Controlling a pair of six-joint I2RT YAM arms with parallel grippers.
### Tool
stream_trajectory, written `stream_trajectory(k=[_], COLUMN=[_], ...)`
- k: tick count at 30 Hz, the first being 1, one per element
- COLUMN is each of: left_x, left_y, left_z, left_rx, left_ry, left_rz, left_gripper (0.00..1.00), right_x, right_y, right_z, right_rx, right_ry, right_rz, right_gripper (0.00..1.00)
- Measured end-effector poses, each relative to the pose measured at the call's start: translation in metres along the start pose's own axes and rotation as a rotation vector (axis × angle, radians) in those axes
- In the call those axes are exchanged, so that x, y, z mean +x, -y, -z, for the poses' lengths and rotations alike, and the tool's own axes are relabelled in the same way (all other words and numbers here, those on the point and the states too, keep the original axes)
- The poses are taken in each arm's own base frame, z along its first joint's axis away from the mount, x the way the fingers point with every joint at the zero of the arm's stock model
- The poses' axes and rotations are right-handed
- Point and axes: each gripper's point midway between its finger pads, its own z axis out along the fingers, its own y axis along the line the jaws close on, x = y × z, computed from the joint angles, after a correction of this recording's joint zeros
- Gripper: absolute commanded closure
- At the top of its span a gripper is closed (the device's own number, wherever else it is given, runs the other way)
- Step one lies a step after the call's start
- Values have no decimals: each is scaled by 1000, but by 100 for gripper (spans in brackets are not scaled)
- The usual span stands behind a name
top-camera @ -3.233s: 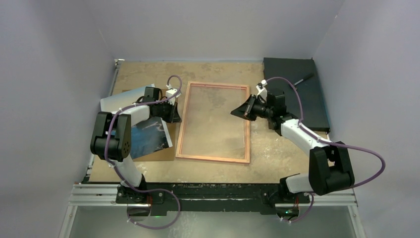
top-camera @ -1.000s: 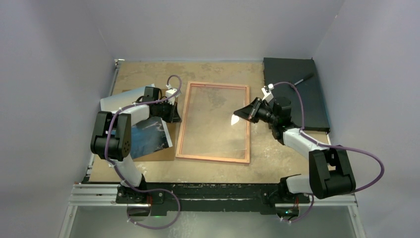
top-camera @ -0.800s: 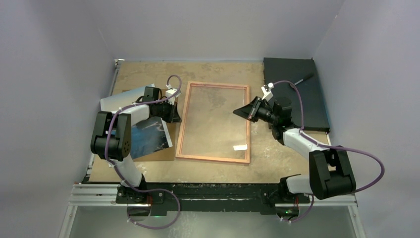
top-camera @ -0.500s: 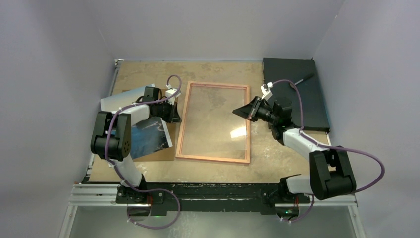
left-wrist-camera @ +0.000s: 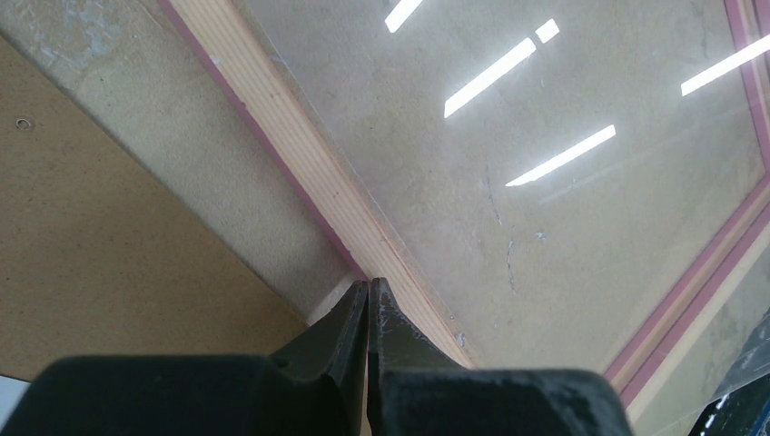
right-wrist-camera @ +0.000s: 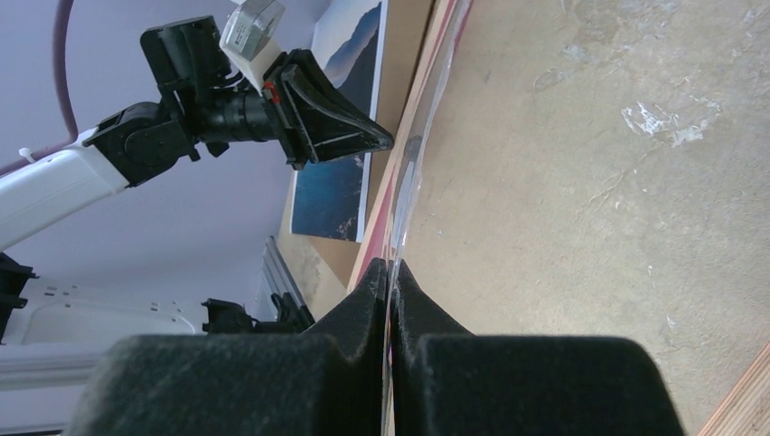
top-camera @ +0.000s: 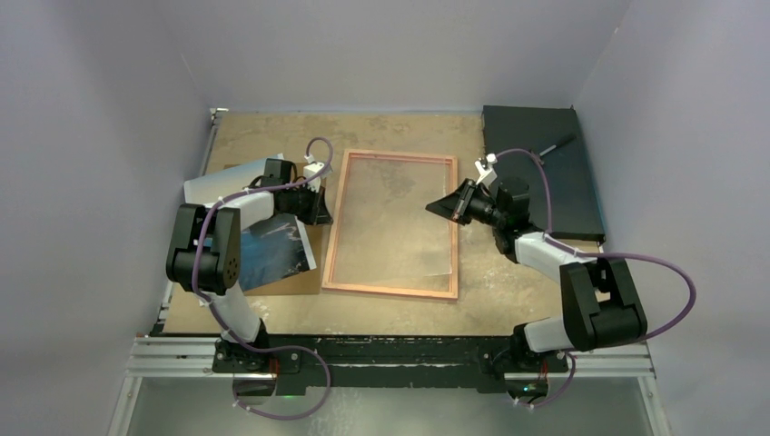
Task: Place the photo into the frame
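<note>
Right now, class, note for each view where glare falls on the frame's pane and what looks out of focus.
Left wrist: bright white light streaks across the pane of the frame; the left gripper dark, soft. Right wrist: only a faint glint along the pane's edge; the right gripper blurred. Top external: one faint pale sheen low on the pane.

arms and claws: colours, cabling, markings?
The left arm and right arm match: white links, bulky black joint housings, a purple cable along each. The left claw and right claw are matte black, with wedge fingers tapering to thin tips. A pale box and red mark sit behind the left one.
</note>
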Motion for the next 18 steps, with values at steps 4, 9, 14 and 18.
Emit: stream_trajectory(k=[4,9,14,18], left_x=[0,0,0,0], left_y=[0,0,0,0], left_z=[0,0,0,0], left_rx=[0,0,1,1], left_ry=[0,-1,-1,-1], left_rz=[1,1,1,1], left_gripper=[100,100,100,100], right_x=[1,2,2,2], right_y=[2,6,7,13], right_z=[-1,-2,-2,-2], right_rx=[2,10,14,41], right_ry=[-2,-8,-6,-1], right_rz=[0,3,10,4], right_gripper=[100,100,100,100])
